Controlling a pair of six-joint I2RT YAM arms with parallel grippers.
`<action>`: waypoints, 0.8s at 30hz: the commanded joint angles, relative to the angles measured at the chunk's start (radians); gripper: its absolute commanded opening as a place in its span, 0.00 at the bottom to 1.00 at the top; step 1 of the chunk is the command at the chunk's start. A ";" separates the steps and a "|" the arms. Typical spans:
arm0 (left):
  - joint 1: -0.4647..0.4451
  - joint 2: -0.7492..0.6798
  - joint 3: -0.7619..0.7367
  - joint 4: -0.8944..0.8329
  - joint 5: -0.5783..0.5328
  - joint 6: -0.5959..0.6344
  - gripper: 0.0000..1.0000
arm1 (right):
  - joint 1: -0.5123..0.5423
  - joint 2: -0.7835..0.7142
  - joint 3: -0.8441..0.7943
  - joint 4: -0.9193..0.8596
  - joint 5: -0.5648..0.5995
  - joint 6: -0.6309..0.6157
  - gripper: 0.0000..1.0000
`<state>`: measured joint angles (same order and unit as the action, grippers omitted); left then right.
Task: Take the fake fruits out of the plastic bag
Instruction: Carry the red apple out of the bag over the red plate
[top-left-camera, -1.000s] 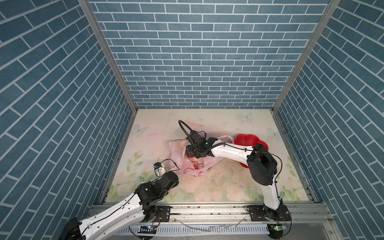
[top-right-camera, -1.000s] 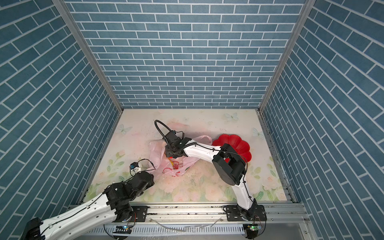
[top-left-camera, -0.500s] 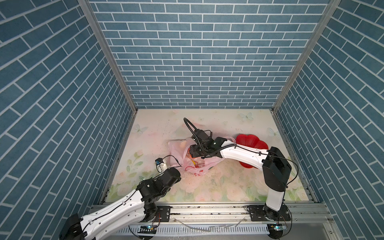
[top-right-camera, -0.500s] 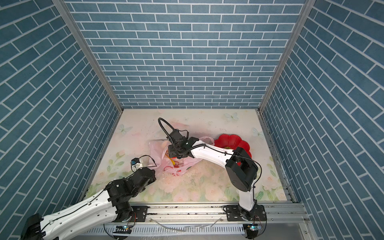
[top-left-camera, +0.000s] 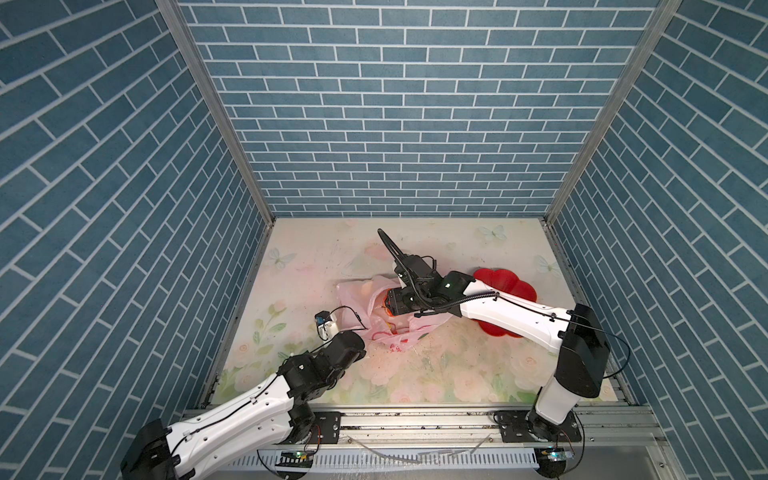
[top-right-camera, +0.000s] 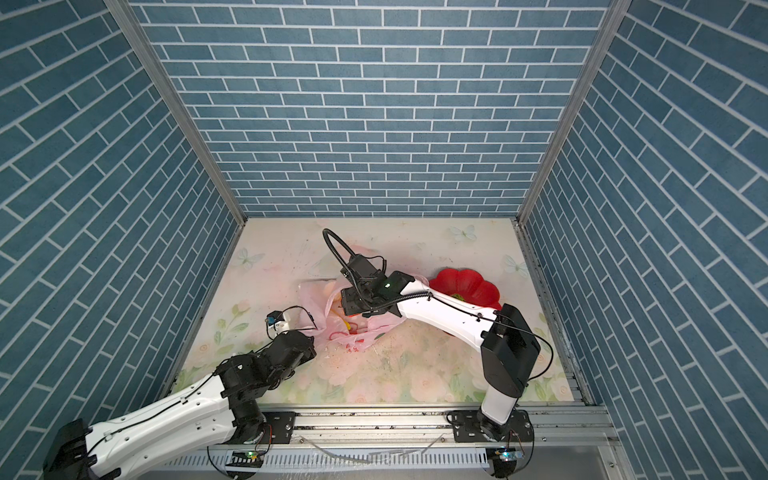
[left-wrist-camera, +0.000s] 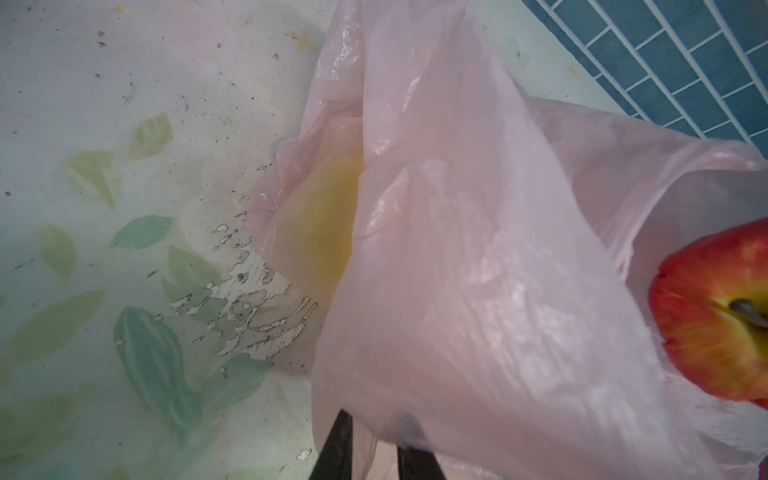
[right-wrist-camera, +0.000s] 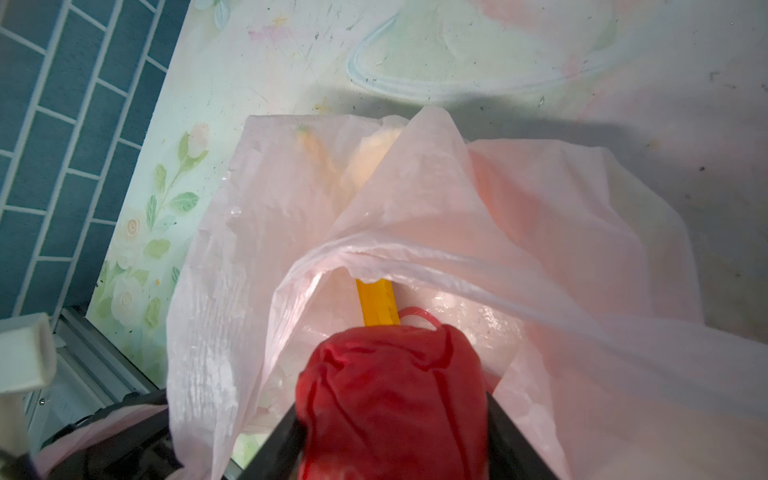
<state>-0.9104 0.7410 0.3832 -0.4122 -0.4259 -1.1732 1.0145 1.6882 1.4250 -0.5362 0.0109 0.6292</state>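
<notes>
Clamping a lumpy red fruit (right-wrist-camera: 390, 374) between its two black jaws, the right gripper (right-wrist-camera: 392, 405) sits at the mouth of the plastic bag (right-wrist-camera: 415, 208), as the right wrist camera shows. The fruit is at the opening, with pale pink film rising beside and beyond it. Just past it a yellow banana (right-wrist-camera: 376, 303) lies inside the bag, its far part hidden under a fold. A beige piece (right-wrist-camera: 374, 153) shows dimly through the film deeper in.

In both top views the bag (top-left-camera: 353, 297) lies crumpled on the flowered table (top-left-camera: 457, 374), a little left of centre, and the right arm reaches over it from the lower right. The left gripper (left-wrist-camera: 372, 436), coming in from the lower left, is slightly open at the bag's film, which drapes over its dark fingers in the left wrist view. That view also shows a red-and-yellow fruit (left-wrist-camera: 715, 316) with a dark stem at the film's edge; whether it is the one the right gripper holds cannot be told. A yellow-green shape (left-wrist-camera: 324, 232) blurs behind the plastic.

A red flower-shaped plate (top-right-camera: 465, 284) rests on the table right of the bag, partly hidden by the right arm.
</notes>
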 joint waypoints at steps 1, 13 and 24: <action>-0.004 -0.001 0.021 0.005 -0.019 0.017 0.22 | 0.003 -0.065 0.016 -0.079 0.036 -0.046 0.43; -0.004 -0.011 0.008 0.010 -0.022 0.018 0.22 | -0.122 -0.284 -0.028 -0.180 0.123 -0.075 0.42; -0.002 0.014 0.012 0.018 -0.010 0.021 0.22 | -0.423 -0.487 -0.169 -0.275 0.213 -0.148 0.34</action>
<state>-0.9104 0.7467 0.3836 -0.3981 -0.4259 -1.1690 0.6437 1.2255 1.3041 -0.7532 0.1833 0.5320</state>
